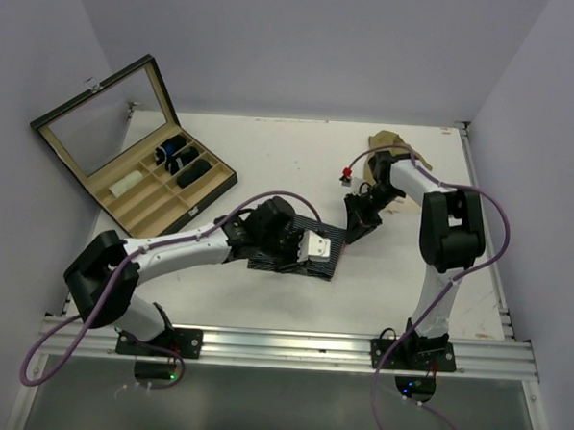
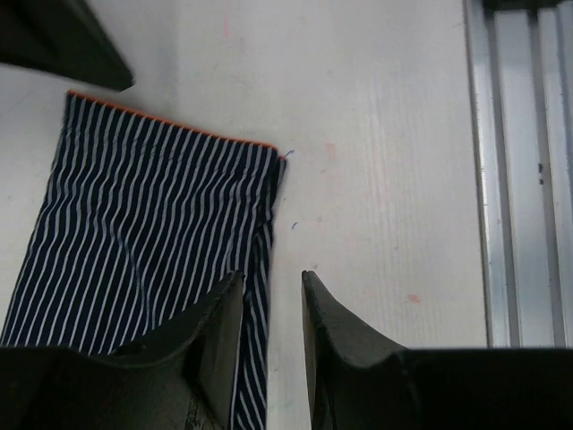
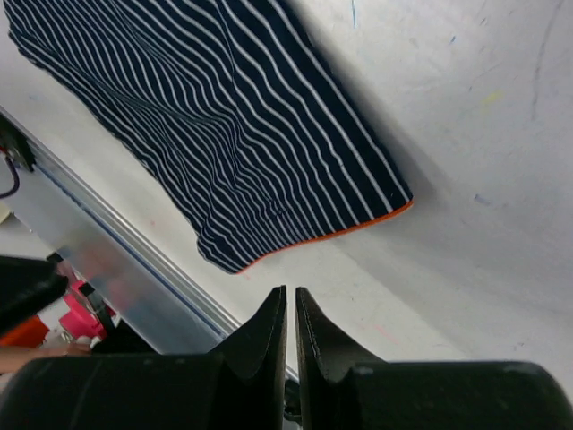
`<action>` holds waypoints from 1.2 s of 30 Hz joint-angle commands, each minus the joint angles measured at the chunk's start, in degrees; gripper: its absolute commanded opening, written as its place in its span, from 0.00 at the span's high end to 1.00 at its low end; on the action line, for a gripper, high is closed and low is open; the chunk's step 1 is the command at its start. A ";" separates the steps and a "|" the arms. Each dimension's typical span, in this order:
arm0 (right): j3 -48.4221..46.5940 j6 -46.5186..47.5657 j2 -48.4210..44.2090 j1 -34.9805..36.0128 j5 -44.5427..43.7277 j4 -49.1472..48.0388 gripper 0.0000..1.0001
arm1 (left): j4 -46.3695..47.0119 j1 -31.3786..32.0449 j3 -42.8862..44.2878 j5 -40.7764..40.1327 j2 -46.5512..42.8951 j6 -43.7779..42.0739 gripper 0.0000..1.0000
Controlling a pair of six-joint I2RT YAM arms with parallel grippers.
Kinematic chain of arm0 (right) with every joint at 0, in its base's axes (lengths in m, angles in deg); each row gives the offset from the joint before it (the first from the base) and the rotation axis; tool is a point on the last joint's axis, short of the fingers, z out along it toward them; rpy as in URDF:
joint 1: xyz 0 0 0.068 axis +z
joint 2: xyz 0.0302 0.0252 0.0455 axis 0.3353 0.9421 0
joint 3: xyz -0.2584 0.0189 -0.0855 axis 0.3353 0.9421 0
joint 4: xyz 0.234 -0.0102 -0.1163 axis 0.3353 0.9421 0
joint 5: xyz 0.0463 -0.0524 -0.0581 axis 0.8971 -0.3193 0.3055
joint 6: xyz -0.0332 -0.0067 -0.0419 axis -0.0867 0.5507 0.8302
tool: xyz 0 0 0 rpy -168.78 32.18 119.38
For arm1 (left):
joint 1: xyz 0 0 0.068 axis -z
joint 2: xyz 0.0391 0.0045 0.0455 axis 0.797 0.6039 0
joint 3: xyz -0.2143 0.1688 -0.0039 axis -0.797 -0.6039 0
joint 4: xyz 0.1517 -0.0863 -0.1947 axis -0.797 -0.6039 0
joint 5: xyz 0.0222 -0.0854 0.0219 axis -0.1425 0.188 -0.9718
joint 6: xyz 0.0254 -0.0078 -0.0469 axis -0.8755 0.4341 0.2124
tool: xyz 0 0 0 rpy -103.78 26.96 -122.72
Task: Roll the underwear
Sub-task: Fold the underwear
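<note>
Underwear (image 1: 329,256), dark with thin pale stripes and an orange trim along one edge, lies flat near the middle of the table (image 1: 290,157), a little toward the near edge.

At the far left corner we see an open box (image 1: 184,211) with its lid raised; a few dark things (image 1: 182,163) and a pale one (image 1: 127,183) sit in its compartments.

Next comes our left gripper (image 2: 271,287), low over the cloth. Its jaws stand a modest way apart and straddle one side edge of the underwear, one finger above the stripes and the other above bare table. Nothing is pinched between them.

Just beyond the cloth's right end hangs our right gripper (image 3: 291,300). Its jaws are barely parted, with only a sliver between them and nothing in it. The orange-trimmed corner lies just ahead of its tips.

Near the far right corner sits a tan thing (image 1: 387,140) that we cannot identify.

We judge the cloth to be light, thin and limp. It should bend wherever it is pushed, slide easily on the smooth top and spring loose if let go. We would pinch it at an edge or corner, where a finger can slip under the hem. We would start the roll from one end while the other gripper keeps the far end pinned.
</note>
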 commanded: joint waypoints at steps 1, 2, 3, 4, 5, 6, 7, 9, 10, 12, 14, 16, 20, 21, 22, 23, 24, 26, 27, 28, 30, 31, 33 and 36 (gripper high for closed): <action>1.39 5.16 0.42 -0.39 -2.58 7.04 0.88 | 1.13 -5.02 -0.75 0.63 -1.32 5.79 0.64; 2.18 5.34 0.51 -0.56 -3.56 6.78 0.89 | 1.58 -6.68 -0.93 -0.25 -0.79 6.93 0.64; 2.80 5.60 0.42 -0.74 -4.00 6.77 0.90 | 1.84 -7.30 -0.93 -1.13 -0.18 7.55 0.65; 2.89 5.78 -0.02 -1.00 -2.96 6.43 0.91 | 2.54 -8.44 -0.93 -1.05 1.31 8.16 0.65; 2.72 5.34 -1.24 -1.35 -2.69 5.12 0.91 | 3.24 -8.98 -1.11 -1.05 2.10 9.65 0.65; 1.33 4.82 -1.86 -1.70 -2.60 4.50 0.92 | 3.86 -9.50 -1.80 -0.96 2.72 10.36 0.65; 0.18 4.29 -2.30 -1.71 -1.82 4.23 0.92 | 5.08 -10.47 -2.07 -0.96 3.86 10.89 0.66; -3.58 2.71 -3.09 -1.53 0.82 2.39 0.92 | 5.53 -11.44 -2.42 -1.83 4.74 11.77 0.67; -5.00 1.14 -3.10 -1.36 1.96 1.86 0.91 | 5.36 -12.14 -2.43 -2.71 5.62 11.86 0.67; -8.86 -0.80 -2.31 -0.39 3.20 -0.16 0.90 | 4.14 -12.93 -2.25 -4.46 6.76 11.69 0.67; -10.63 -2.91 -0.99 0.75 3.90 -1.74 0.89 | 3.17 -14.25 -1.90 -5.09 7.56 11.51 0.68; -11.08 -3.80 1.29 1.80 3.91 -2.89 0.89 | 1.59 -15.30 -1.64 -6.40 8.78 11.07 0.68; -6.36 -3.89 5.59 4.53 1.97 -6.23 0.91 | -0.70 -15.84 -2.16 -7.72 9.14 9.49 0.68; -5.20 -3.45 6.30 4.62 1.71 -6.76 0.91 | -2.01 -15.84 -2.16 -7.55 9.23 9.14 0.68; -4.15 -3.28 7.96 4.79 1.18 -7.54 0.92 | -2.63 -15.92 -2.25 -7.55 9.06 8.44 0.68; -2.22 -3.10 8.59 4.88 0.48 -8.07 0.93 | -3.33 -15.92 -2.60 -7.73 8.88 8.09 0.68; -1.33 -2.49 9.03 4.88 -0.05 -8.34 0.93 | -4.73 -15.92 -2.78 -7.90 8.36 7.56 0.68; 0.25 -2.13 9.74 4.88 -1.63 -9.39 0.94 | -5.97 -16.27 -3.39 -7.90 7.22 5.02 0.68; 1.65 -2.04 9.65 4.88 -1.81 -9.75 0.94 | -6.76 -16.62 -4.35 -7.90 5.47 3.96 0.66; 2.10 -1.96 9.65 4.97 -1.55 -9.92 0.94 | -7.03 -16.80 -4.71 -7.82 4.32 1.08 0.64; 2.98 -1.96 9.47 4.97 -1.20 -9.92 0.94 | -7.30 -16.98 -6.28 -8.25 0.03 -2.10 0.62; 3.07 -1.69 9.47 5.15 -0.85 -9.66 0.94 | -7.04 -16.98 -7.08 -8.69 -1.56 -4.81 0.62; 3.07 -1.34 9.03 5.23 -0.67 -9.49 0.94 | -7.47 -16.98 -8.05 -8.78 -5.33 -7.46 0.61; 2.46 -0.64 8.25 5.24 0.38 -8.43 0.92 | -8.17 -16.98 -8.84 -10.71 -7.90 -12.30 0.63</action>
